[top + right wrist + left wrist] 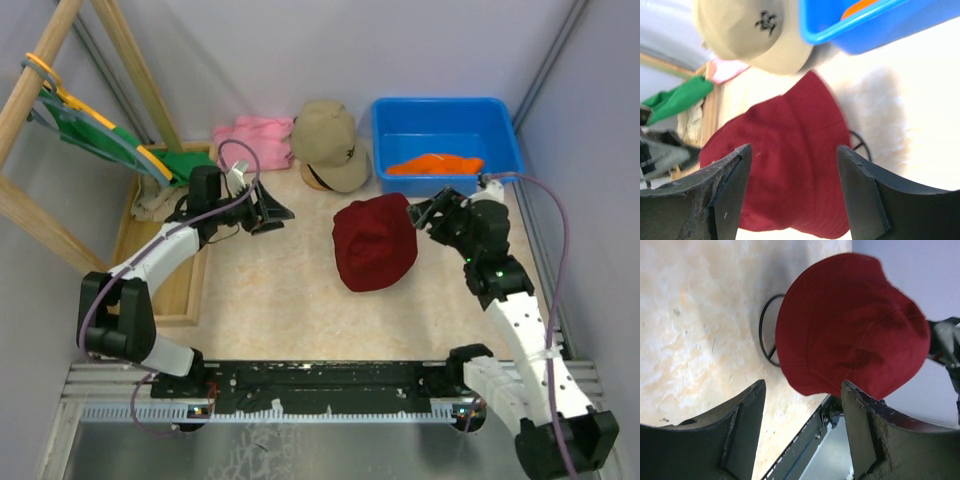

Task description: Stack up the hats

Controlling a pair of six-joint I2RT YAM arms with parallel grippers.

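Observation:
A dark red hat (373,243) lies on the table's middle; it also shows in the left wrist view (850,325) and the right wrist view (785,165). A tan cap (328,143) sits behind it, also in the right wrist view (750,30). An orange bucket hat (435,163) lies in the blue bin. No black cap is in view. My left gripper (275,212) is open and empty left of the red hat, pointing at it (802,385). My right gripper (420,212) is open and empty at the hat's right edge (792,150).
The blue bin (500,120) stands at the back right. A pink folded cloth (255,130) lies beside the tan cap. A green garment on a yellow hanger (100,135) hangs from a wooden rack at left, over a wooden tray (165,290). A thin black ring (762,335) shows beside the red hat.

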